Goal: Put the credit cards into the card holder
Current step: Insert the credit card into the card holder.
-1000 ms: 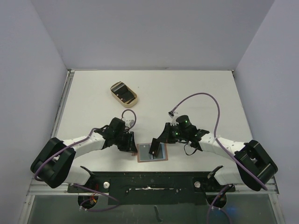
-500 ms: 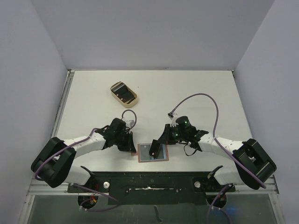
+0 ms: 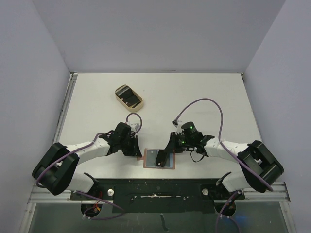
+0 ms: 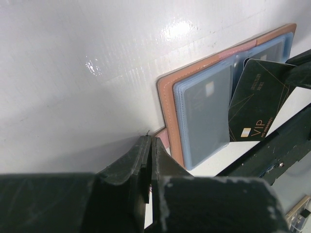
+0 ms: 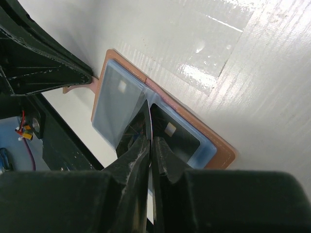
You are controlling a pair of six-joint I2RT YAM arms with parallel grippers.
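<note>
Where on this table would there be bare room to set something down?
Bare: the table's far right, beyond the right arm's cable, and the far strip behind the tan tray. Crowded: near centre, where the left gripper and the right gripper, holding a black card, meet at the card holder.

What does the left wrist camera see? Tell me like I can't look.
A black card tilts over the open brown card holder on the white table. The closed left hand touches its tab below.
</note>
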